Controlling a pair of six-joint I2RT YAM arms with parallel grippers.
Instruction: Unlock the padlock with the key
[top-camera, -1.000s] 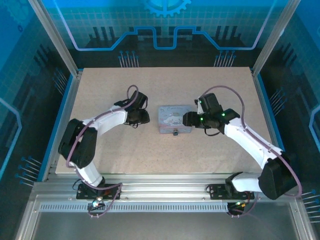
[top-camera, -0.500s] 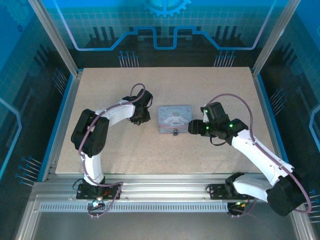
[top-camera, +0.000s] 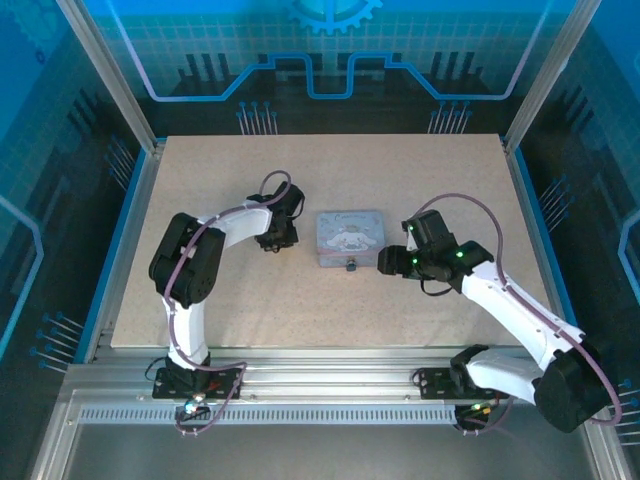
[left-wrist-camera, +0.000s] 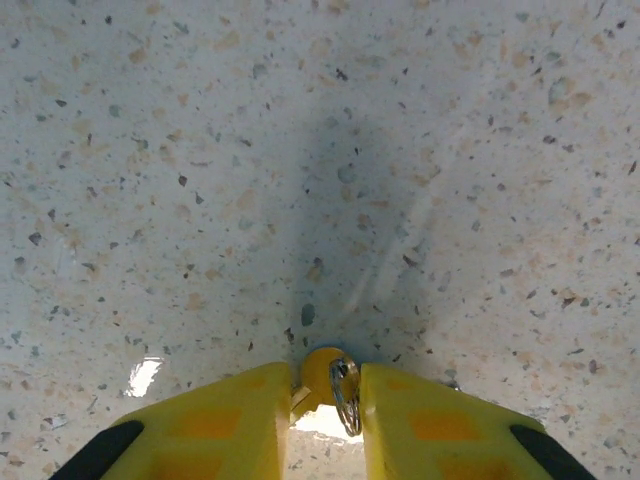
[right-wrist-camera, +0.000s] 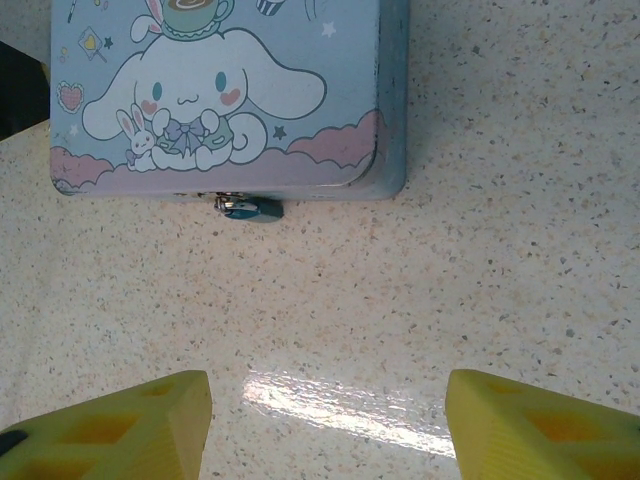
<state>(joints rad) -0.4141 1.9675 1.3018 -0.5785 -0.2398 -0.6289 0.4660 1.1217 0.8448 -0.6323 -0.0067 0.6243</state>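
Right gripper (right-wrist-camera: 325, 400) hangs spread wide over the table (right-wrist-camera: 520, 300), just short of the padlock (right-wrist-camera: 245, 208) at the tin's (right-wrist-camera: 220, 90) front edge. Left of the tin, the left gripper (left-wrist-camera: 326, 375) closes on the key (left-wrist-camera: 343, 392) at the table

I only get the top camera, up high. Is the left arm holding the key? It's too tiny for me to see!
Observer: Not yet. On the left wrist camera, the left end effector is closing on a small gold-coloured metal key with a silver ring.
Operator: Is the lock on the box?
Observer: Yes. The right wrist camera shows the tiny grey-blue metallic padlock against the front side of the pale blue rectangular tin with a white cartoon puppy.
Operator: Is the other arm grabbing it?
Observer: No. The right end effector is wide open, short of the padlock, touching nothing.
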